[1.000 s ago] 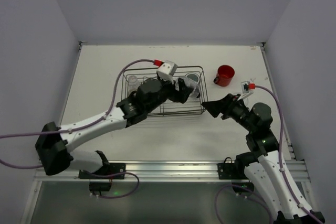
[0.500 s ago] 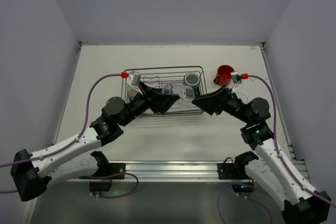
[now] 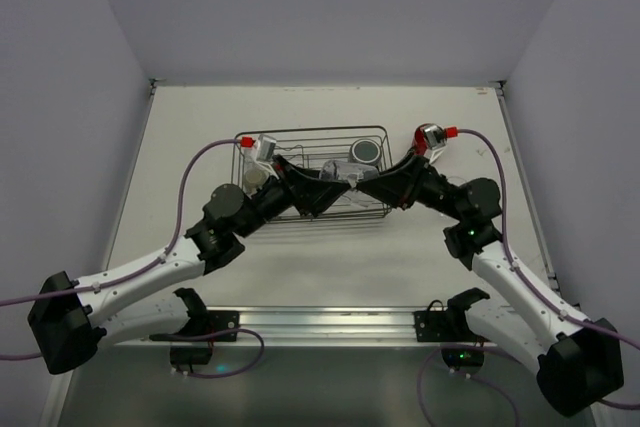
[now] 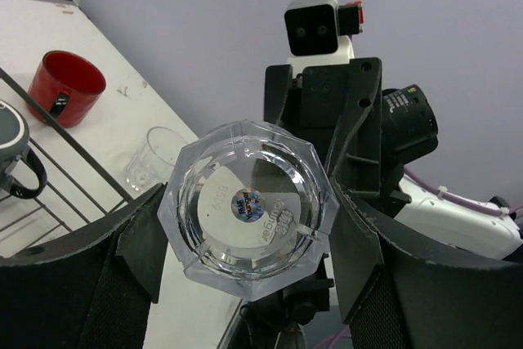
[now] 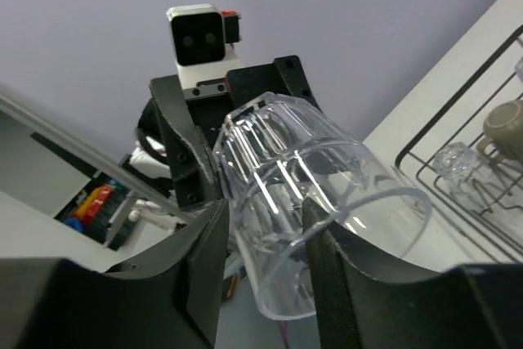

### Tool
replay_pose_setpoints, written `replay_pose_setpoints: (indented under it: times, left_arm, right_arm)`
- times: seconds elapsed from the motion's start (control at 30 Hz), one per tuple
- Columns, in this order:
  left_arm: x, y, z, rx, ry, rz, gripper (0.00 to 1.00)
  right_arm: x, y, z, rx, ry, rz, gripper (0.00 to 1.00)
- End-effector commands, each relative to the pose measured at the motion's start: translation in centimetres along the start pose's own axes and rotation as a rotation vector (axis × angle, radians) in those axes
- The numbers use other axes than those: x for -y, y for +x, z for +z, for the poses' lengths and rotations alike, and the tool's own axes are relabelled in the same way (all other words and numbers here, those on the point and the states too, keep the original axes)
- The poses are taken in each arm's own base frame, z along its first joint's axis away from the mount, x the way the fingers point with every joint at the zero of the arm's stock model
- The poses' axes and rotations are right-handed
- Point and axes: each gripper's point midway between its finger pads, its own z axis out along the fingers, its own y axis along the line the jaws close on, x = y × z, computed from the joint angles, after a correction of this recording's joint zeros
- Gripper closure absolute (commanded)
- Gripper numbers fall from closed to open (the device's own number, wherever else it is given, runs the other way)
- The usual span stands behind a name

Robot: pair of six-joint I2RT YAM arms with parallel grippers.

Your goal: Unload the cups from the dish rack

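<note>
A clear glass [image 3: 345, 175] hangs in the air over the black wire dish rack [image 3: 300, 135]. My left gripper [image 3: 330, 189] is shut on its base, which shows in the middle of the left wrist view [image 4: 249, 206]. My right gripper [image 3: 370, 185] meets it from the right. In the right wrist view its jaws stand apart astride the glass wall [image 5: 310, 202], one finger [image 5: 200, 259] outside and the other at the rim. A dark mug [image 3: 365, 152] and an olive-tan cup [image 5: 507, 128] sit in the rack. The red mug [image 4: 65, 87] stands on the table.
Another clear glass [image 4: 155, 157] stands on the table right of the rack, near the red mug. One more small glass [image 5: 458, 161] lies inside the rack. White walls close the table on three sides.
The left arm drew back and lifted the clear glass up from the rack. The right arm swung left and up until its fingers reached the glass mouth.
</note>
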Motion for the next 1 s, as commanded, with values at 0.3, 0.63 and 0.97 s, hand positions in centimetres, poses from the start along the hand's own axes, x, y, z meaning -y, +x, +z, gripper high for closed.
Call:
replay_pose_setpoints:
  times: [0.3,0.63,0.97]
  left_arm:
    - [-0.2,-5.3,-3.3,0.16,-0.136,0.148,0.0]
    - [-7.9,-0.5,-10.2,-0.256,-0.528,0.432,0.0]
    - [-9.7,0.8,-14.5,-0.357,-0.589,0.525,0.0]
  right_arm:
    - [0.4,-0.5,-1.1,0.055,0.118,-0.031,1.0]
    - [10.6,-7.5,-15.6,0.093,1.354,-0.391,1.0]
    - [14.9,-9.5,-21.1,-0.13,1.721,-0.319,1.0]
